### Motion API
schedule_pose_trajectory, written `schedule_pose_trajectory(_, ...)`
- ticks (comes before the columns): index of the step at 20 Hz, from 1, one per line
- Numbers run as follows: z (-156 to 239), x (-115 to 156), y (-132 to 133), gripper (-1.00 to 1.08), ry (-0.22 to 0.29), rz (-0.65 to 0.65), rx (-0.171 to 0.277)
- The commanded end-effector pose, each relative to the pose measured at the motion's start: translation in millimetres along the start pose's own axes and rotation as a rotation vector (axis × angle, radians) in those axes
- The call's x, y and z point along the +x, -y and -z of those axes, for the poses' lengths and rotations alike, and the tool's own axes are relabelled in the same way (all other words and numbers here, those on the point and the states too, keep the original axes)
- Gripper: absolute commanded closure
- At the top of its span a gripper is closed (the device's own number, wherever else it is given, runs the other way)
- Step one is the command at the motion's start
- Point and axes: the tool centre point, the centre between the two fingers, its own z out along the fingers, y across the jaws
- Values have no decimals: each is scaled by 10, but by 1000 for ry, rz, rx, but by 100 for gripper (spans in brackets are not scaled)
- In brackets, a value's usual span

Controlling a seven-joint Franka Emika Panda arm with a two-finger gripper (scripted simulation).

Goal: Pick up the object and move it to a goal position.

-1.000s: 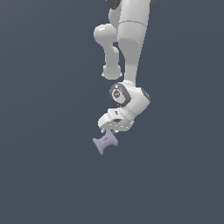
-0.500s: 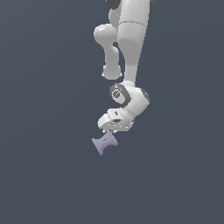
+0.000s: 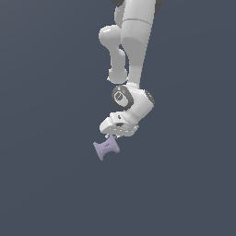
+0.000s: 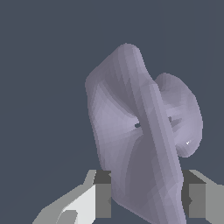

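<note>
Pick looks done: the object (image 3: 106, 149), a pale lavender bow-tie piece, sits just below centre of the exterior frame, directly under the gripper (image 3: 114, 137) with nothing visible beneath it. In the wrist view the object (image 4: 140, 131) fills the centre, and 2 fingers (image 4: 103, 194) flank its lower end, pinching it. No goal marker shows, so the distance left to carry cannot be judged. 1 arm (image 3: 133, 50) descends from top centre, wrist bent, hand tipped toward lower left.

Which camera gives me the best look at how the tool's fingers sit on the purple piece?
The wrist view: the purple piece fills it, a finger on each side. The exterior view shows the piece small below the tool, contact hidden.
</note>
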Motion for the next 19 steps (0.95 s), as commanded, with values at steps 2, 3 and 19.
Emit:
schedule_pose_trajectory(2,-12,-141,-176,108,1,-2,1)
schedule_pose_trajectory(3,-16,-196,-243,108,1,-2,1)
schedule_pose_trajectory(19,-70,-828,-1097,108,0,-2,-2)
